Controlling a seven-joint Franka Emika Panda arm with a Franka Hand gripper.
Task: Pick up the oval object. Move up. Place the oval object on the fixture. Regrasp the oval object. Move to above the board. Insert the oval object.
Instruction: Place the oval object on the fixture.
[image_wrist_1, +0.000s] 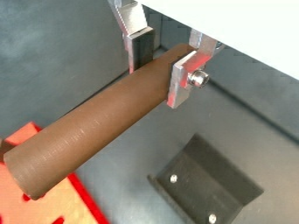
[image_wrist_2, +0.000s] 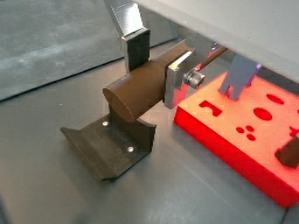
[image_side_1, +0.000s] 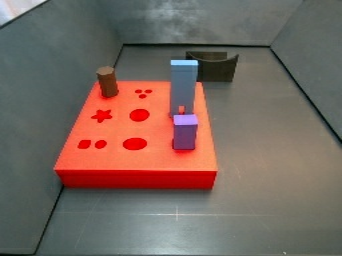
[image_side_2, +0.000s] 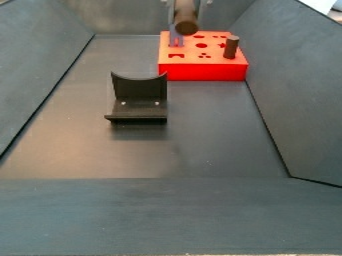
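Gripper (image_wrist_1: 158, 66) is clamped on the oval object (image_wrist_1: 100, 127) — in both wrist views the silver fingers (image_wrist_1: 181, 79) pinch one end of the long brown peg, which sticks out sideways from between them. The peg hangs in the air, touching nothing else.

Below it in a wrist view lies the fixture (image_wrist_2: 111, 144), a dark notched block on the grey floor, just beside the red board (image_wrist_2: 239, 144). The peg's free end points toward the board; the peg is not yet in the notch.

In a side view the fixture (image_side_2: 136, 97) stands in mid floor, with the board (image_side_2: 203, 58) beyond it; the peg (image_side_2: 185, 15) shows high at the upper edge, near the board's far side. The gripper itself is barely seen there.

On the board stand a blue block (image_side_1: 183, 85), a purple block (image_side_1: 186, 131) and a short brown cylinder (image_side_1: 107, 81); star, round and oval holes are open.

Judgement: pick-up is done, and the arm is in the lift or carry step toward the fixture. Next move calls for lining the peg's long axis with the notch, lowering gently, then opening — a skewed peg could roll off.
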